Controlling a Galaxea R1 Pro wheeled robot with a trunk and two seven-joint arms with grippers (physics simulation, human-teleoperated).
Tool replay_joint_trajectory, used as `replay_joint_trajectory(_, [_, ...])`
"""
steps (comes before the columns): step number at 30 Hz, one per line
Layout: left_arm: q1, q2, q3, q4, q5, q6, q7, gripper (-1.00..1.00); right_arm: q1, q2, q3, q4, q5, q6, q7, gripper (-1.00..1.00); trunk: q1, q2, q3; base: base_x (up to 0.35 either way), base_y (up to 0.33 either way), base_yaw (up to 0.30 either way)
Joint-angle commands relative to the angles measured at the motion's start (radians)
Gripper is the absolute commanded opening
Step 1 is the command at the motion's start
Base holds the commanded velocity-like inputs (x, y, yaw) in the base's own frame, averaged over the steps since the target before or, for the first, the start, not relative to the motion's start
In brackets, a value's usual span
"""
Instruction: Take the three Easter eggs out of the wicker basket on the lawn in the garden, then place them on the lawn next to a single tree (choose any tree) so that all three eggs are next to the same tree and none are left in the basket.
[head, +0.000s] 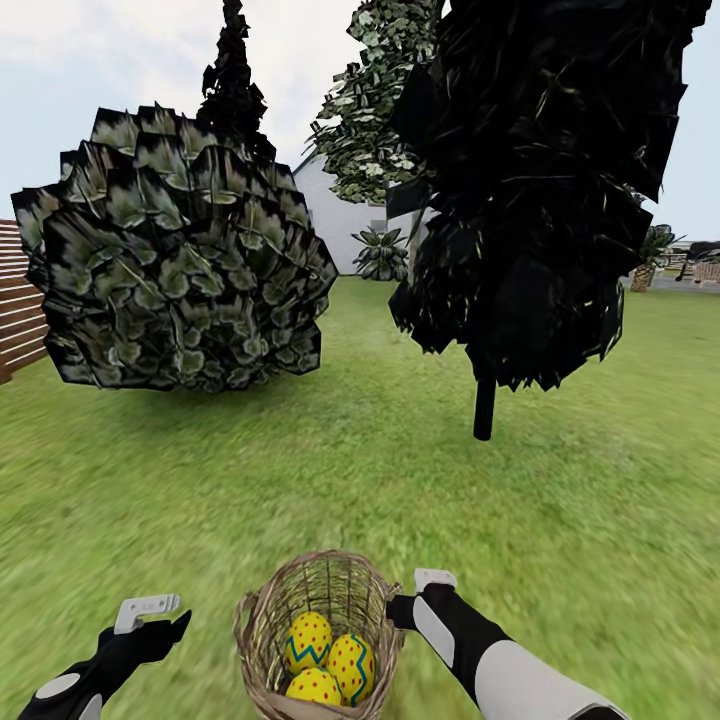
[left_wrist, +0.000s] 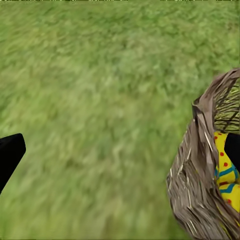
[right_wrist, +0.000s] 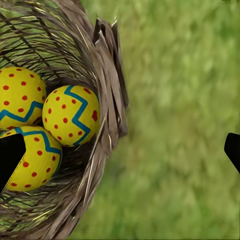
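The wicker basket (head: 262, 640) stands on the lawn (head: 350, 470) just in front of me, between my arms. Three Easter eggs lie inside it, yellow with red dots and blue zigzags (head: 308, 640) (head: 351, 667) (head: 314, 687). My left gripper (head: 155, 615) hangs open over the grass to the basket's left. My right gripper (head: 418, 595) is open at the basket's right rim. In the right wrist view one fingertip (right_wrist: 10, 157) lies over an egg (right_wrist: 71, 115) side of the rim, the other over grass. The left wrist view shows the basket wall (left_wrist: 192, 185) and parts of two eggs.
A dark tree with a thin black trunk (head: 484, 405) stands ahead to the right. A big round bush (head: 170, 250) is ahead left, and a slat fence (head: 20, 310) at far left. Pale-blotched tree foliage (head: 375, 100) and a white house wall (head: 335, 220) show behind.
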Motion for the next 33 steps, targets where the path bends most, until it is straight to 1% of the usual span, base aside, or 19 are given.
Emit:
replay_joint_trajectory(1, [0.000,0.000,0.002,-0.001,0.007,0.006,-0.004,1.00,-0.001,0.000,0.005,-0.001,-0.007,0.004,-0.007,1.00,0.000,0.000,-0.001,0.205,0.000,0.000])
replay_joint_trajectory(9, [0.000,0.000,0.001,-0.001,0.007,0.005,-0.004,1.00,-0.001,0.000,0.006,-0.001,-0.007,0.004,-0.007,1.00,0.000,0.000,-0.001,0.073,0.000,0.000])
replay_joint_trajectory(33, [0.000,0.000,0.002,0.000,0.006,0.005,-0.004,1.00,-0.001,0.000,0.006,-0.009,-0.007,0.002,-0.002,1.00,0.000,0.000,-0.001,0.003,0.000,0.000])
